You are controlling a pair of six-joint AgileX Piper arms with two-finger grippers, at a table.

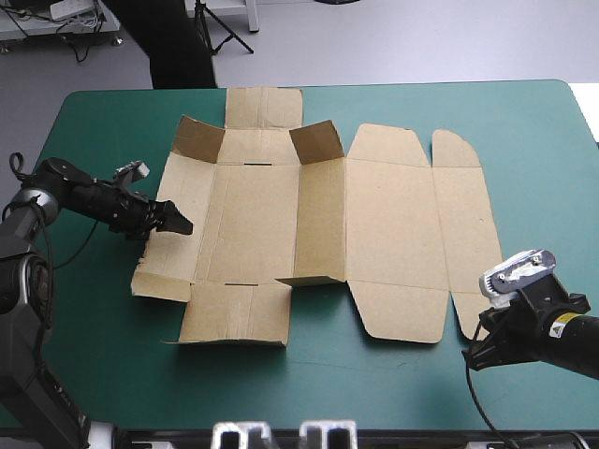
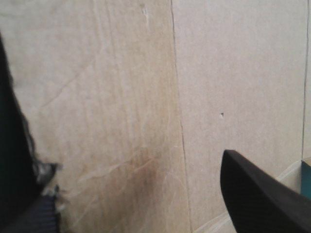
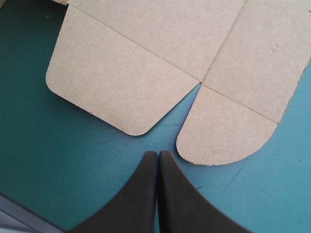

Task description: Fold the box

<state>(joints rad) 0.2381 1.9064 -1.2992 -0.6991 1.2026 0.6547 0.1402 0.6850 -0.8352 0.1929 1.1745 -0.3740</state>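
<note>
Between the left gripper's (image 1: pixel 176 223) jaws there is brown board only. The jaws stand wide apart, one black finger (image 2: pixel 257 199) low on one side and the other along the opposite margin, and a crease of the box (image 1: pixel 374 234) runs ahead between them. In the high view this gripper sits at the outer edge of the box's side panel (image 1: pixel 178 234); I cannot tell whether it touches the board. The box lies about mid-table on the teal-green cover (image 1: pixel 94 122) as a cut sheet, mostly flat and not yet a tray. A corner flap (image 1: pixel 198 140) stands raised just beside and ahead of the left jaws, its shaded inner face showing. A second raised flap (image 1: pixel 316 140) stands farther ahead of them, across the base panel (image 1: pixel 253 220). The narrow wall panel (image 1: pixel 321 220) beyond the base looks slightly lifted along its near end. The lid panel (image 1: pixel 388 234) past it lies flat. The right gripper (image 3: pixel 158 155) has its jaws together, meeting in one pointed arch over bare cover, off the box. Just ahead of its tips lie two rounded flaps, flat on the cover: a larger rounded flap (image 3: pixel 121 73) to one side and a smaller rounded flap (image 3: pixel 223 131) to the other. The notch between them points back at the closed tips. A strip of cover separates both flaps from the fingers, so there is no contact.
</note>
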